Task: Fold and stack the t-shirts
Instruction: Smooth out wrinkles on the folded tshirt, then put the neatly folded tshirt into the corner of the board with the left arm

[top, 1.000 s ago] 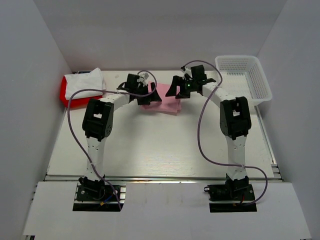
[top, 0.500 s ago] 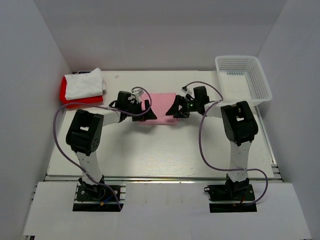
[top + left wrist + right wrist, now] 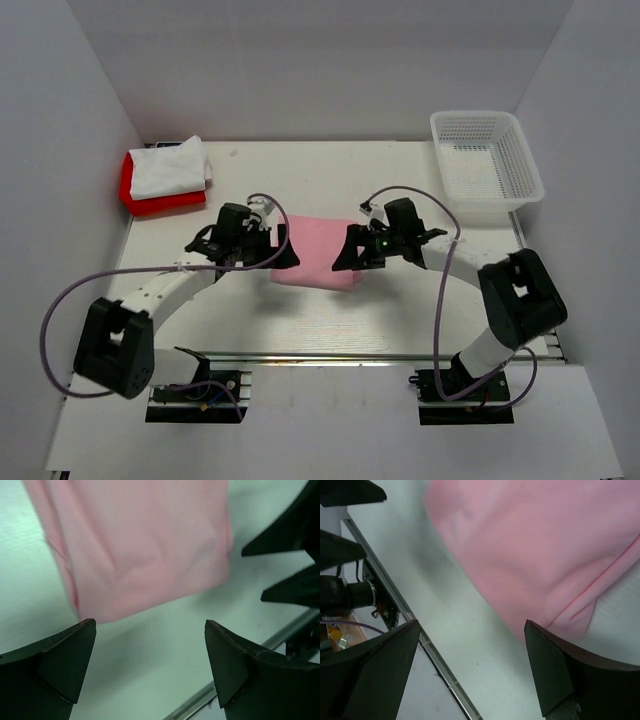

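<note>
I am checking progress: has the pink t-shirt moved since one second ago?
Yes. The pink t-shirt has moved down in the top view: earlier level with the white basket, now mostly below it.

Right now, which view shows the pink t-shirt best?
Top external: nearly the whole folded pink t-shirt shows, lying flat. Left wrist shows only part with one edge; right wrist a blurred part with a seam.
</note>
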Motion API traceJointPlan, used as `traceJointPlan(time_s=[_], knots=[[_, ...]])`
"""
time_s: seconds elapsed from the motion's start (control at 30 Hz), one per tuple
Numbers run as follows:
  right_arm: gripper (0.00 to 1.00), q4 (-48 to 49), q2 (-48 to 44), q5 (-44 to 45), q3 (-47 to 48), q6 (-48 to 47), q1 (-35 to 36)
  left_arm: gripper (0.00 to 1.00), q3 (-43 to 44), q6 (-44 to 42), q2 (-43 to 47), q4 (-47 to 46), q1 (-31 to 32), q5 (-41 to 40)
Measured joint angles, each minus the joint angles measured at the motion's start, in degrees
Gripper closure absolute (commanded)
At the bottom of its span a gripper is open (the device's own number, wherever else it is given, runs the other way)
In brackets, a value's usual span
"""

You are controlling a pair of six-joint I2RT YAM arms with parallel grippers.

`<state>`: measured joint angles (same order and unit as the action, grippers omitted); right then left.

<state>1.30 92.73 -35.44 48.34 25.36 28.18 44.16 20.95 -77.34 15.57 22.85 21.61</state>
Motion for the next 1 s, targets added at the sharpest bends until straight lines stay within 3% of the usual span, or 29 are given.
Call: traceJointPlan(time_s=[0.17,0.27,0.5,0.67,1.0], knots=[[0.1,-4.61,-8.33,3.26,2.21,-2.14,0.09,0.0,4.66,-0.02,5.79,2.8,-0.02,-8.83],[0.1,-5.62,-11.54,5.2,2.62,-2.82,0.04,0.0,8.81,-0.17,0.5,4.24,-0.61,-12.13],[0.1,-10.21,-17.7,10.82,2.6,-4.2,-0.07,0.14,15.02,-2.27,-18.34,5.35,-1.09,-16.57],[0.1,-12.33,-20.31,13.88,2.58,-4.81,-0.24,0.22,14.97,-4.04,-22.25,4.76,-1.01,-17.16],[0.1,-13.97,-20.92,15.45,2.25,-4.83,-0.42,0.27,17.22,-6.14,-25.49,3.45,0.31,-19.5]])
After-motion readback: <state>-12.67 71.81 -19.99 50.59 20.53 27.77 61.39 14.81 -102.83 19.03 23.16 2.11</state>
